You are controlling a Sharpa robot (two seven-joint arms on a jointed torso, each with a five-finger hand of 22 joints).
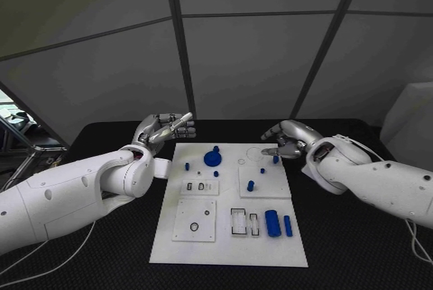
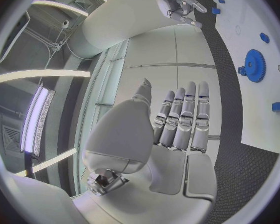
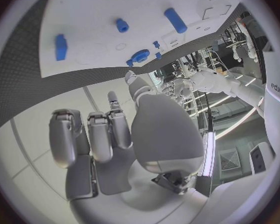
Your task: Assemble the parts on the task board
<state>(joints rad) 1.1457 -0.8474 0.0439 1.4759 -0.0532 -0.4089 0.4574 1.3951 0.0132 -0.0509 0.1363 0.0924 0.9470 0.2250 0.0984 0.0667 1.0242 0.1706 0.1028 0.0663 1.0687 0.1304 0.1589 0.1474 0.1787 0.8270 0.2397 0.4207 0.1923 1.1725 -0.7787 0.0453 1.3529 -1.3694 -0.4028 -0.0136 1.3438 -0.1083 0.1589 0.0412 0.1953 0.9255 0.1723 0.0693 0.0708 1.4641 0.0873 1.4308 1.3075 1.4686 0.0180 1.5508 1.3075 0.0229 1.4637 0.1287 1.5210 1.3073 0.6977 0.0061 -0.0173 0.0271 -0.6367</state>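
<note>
You are looking down from the robot's head at a black table (image 1: 379,240) with the flat white rectangular task board (image 1: 226,252) lying in the middle, its long side running away from the robot.

The robot's left hand (image 1: 163,130) hovers beyond the board's far corner at about eleven o'clock, off the board and touching nothing. Its silver fingers (image 2: 184,119) are stretched out straight and side by side, with nothing in them.

The robot's right hand (image 1: 287,143) hangs at about one o'clock, over the board's far right corner. Its fingers (image 3: 93,134) are curled in toward the palm. No part sits between them in the wrist view; from the head view you cannot tell whether a fingertip touches the board.

On the board, a round blue toothed gear (image 1: 213,158) sits near the far edge at twelve o'clock, with a small blue peg (image 1: 216,147) just beyond it. A short blue stud (image 1: 187,166) stands to the left of the gear, toward ten o'clock. A small blue pin (image 1: 263,171) and a taller blue post (image 1: 250,186) stand on a raised white square plate (image 1: 275,190) right of centre, at about two o'clock.

Near the board's near right area, at about four o'clock, a thick blue cylinder (image 1: 273,227) lies flat, with a thinner blue bar (image 1: 288,225) just beside it on the right. Both lie right of rectangular black-outlined slots (image 1: 239,221). A white square plate (image 1: 181,230) at seven o'clock carries a small black ring (image 1: 194,227).
</note>
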